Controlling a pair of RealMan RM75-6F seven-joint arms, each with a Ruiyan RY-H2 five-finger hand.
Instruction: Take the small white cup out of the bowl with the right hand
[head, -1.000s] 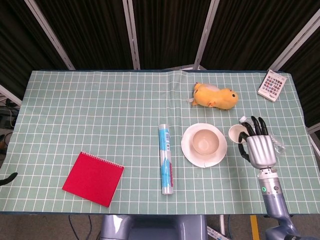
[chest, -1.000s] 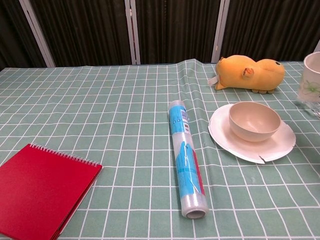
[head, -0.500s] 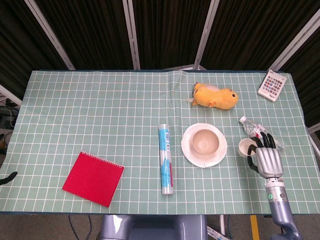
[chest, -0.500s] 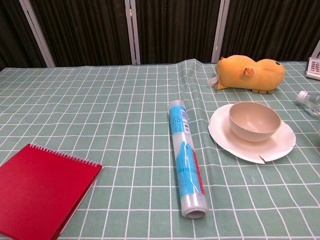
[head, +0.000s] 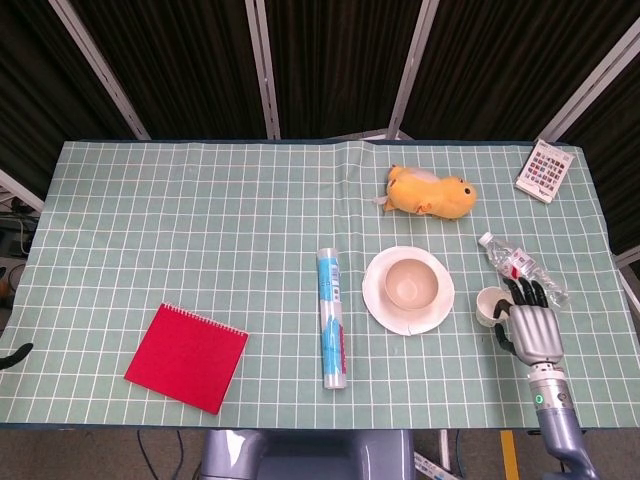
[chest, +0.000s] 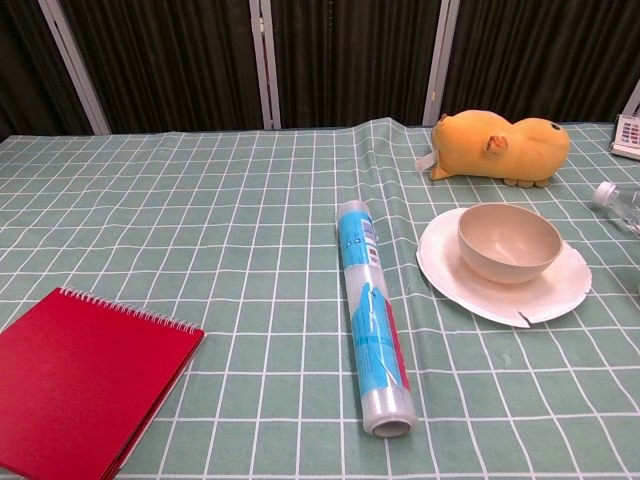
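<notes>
In the head view the small white cup (head: 489, 305) is out on the table's right side, upright, right of the plate (head: 385, 305). My right hand (head: 530, 326) is against the cup's right side with its fingers (head: 524, 293) curled around it, holding it. The beige bowl (head: 413, 283) sits on the white plate and holds nothing; the chest view shows the same bowl (chest: 508, 241) on the plate (chest: 450, 275). Neither the cup nor my right hand shows in the chest view. Only a fingertip of my left hand shows, at the head view's left edge.
A clear water bottle (head: 520, 266) lies just behind my right hand. An orange plush toy (head: 432, 193) lies behind the bowl. A blue film roll (head: 332, 318) lies left of the plate, with a red notebook (head: 187, 357) at the front left. A calculator (head: 545, 170) sits far right.
My right hand has carried the cup from beside the plate's right rim toward the near right and lower, uncovering the water bottle. The cup has left the chest view.
</notes>
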